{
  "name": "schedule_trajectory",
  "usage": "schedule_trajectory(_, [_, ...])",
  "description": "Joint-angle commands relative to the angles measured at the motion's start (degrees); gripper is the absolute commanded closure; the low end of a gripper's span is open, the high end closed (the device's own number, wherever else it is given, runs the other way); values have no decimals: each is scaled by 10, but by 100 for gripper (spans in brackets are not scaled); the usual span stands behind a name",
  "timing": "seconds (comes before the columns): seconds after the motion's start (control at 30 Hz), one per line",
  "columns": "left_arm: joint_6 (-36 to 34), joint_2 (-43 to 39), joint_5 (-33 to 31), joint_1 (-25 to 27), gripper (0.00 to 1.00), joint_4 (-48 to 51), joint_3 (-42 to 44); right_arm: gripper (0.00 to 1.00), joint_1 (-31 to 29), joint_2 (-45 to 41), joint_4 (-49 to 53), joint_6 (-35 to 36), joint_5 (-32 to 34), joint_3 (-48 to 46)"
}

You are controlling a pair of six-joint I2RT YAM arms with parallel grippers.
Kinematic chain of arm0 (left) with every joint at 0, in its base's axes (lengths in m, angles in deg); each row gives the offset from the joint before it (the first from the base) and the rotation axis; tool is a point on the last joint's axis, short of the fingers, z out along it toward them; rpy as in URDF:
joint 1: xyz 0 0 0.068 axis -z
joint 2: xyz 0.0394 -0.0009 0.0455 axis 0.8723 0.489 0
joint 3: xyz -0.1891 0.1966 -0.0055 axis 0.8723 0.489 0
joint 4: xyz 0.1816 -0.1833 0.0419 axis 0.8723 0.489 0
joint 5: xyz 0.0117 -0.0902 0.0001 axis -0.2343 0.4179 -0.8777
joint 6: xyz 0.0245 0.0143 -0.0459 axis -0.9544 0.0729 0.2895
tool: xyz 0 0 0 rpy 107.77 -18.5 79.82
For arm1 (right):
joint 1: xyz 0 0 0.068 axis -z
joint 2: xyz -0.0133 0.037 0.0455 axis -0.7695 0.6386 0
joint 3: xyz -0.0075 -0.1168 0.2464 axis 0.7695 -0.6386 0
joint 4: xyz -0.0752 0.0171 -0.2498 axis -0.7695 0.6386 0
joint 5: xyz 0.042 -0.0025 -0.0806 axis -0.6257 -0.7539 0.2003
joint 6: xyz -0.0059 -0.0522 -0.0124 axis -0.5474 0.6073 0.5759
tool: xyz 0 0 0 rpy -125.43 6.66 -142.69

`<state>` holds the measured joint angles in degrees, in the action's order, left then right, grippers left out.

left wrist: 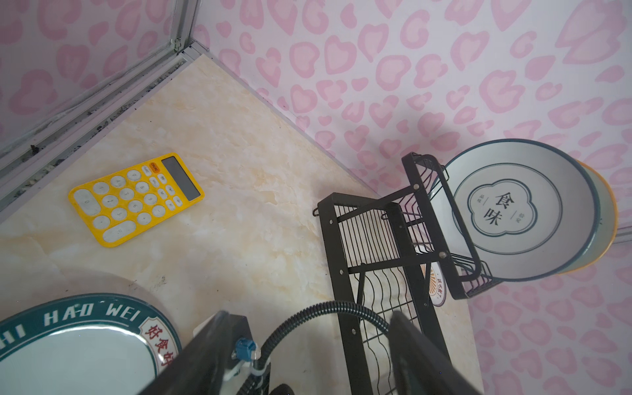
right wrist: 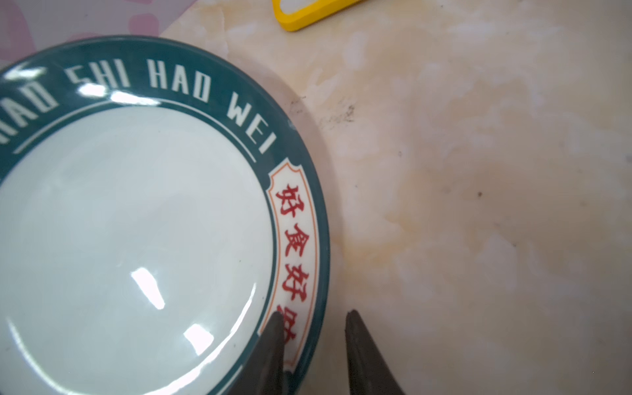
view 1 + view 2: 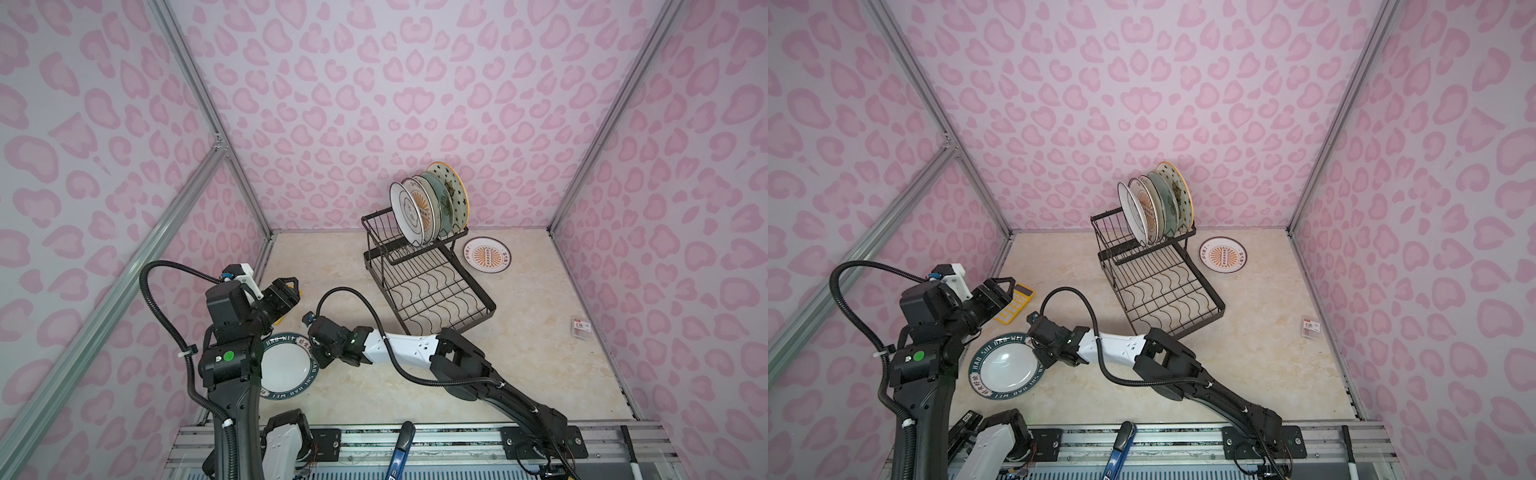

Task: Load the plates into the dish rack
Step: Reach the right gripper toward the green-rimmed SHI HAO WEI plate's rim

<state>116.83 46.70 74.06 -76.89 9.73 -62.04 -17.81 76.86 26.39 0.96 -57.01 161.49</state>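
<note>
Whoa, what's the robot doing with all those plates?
It's loading plates into the black dish rack. A row of plates already stands upright in the rack's raised basket. The right gripper is down at the green-rimmed plate, which lies flat on the table; its jaws sit astride the rim, not clamped. The left gripper hovers open and empty nearby. An orange sunburst plate lies flat beside the rack.

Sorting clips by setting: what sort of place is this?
Likely a robot test booth, not a kitchen: pink heart-patterned walls on aluminium framing, a marble-look tabletop holding a dish rack, and a metal mounting rail along its front edge.
</note>
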Motion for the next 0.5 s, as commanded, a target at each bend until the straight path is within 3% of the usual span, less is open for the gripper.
schedule_trajectory(0.0, [-9, -3, 5, 0, 25, 3, -5, 71, 10, 1, 47, -8, 9, -7])
schedule_trajectory(0.47, [-8, -3, 5, -1, 25, 3, -6, 72, 27, -71, -7, -19, 30, -112])
